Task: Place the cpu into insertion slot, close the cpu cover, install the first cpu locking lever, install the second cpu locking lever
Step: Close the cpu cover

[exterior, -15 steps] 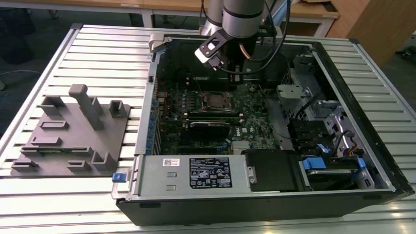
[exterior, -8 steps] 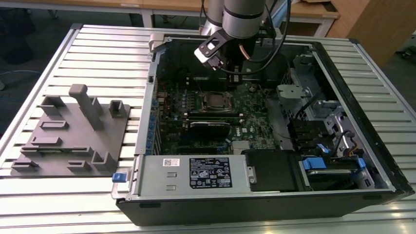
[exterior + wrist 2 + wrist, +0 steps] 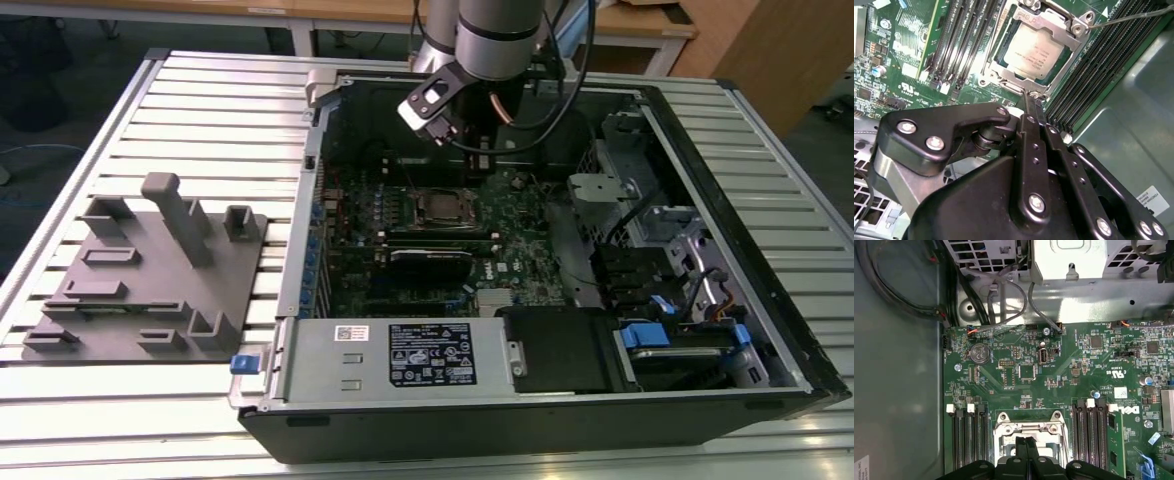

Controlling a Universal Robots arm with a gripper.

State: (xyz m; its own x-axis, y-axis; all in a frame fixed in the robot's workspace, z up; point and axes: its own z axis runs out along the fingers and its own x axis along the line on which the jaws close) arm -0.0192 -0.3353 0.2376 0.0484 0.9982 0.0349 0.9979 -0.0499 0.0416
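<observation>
At the exterior view's left, a grey tray of fixtures lies on the slatted table. Just right of it stands the open case, with the power supply along its near edge and the green board on its floor. The arm comes down from the top edge over the far half of the case. A camera block sits tilted on the arm's side towards the exterior view's left. The arm's lower end hangs above the slot, which lies mid-board. Further right are the drive bays, with a blue caddy near the front.

In both wrist views the gripper has its two fingers pressed together, with nothing seen between them. Its tips are low at the edge of the slot towards the exterior view's right; I cannot tell whether they touch it.

In the second wrist view the cpu lies seated in the slot. The cover is down over its edges, and the dull metal top shows through the window. Black memory slots flank the socket on both sides. A thin lever runs out from the cover's corner above the memory slots; whether it is latched I cannot tell. In the first wrist view a coin cell sits on the board, well apart from the slot.
</observation>
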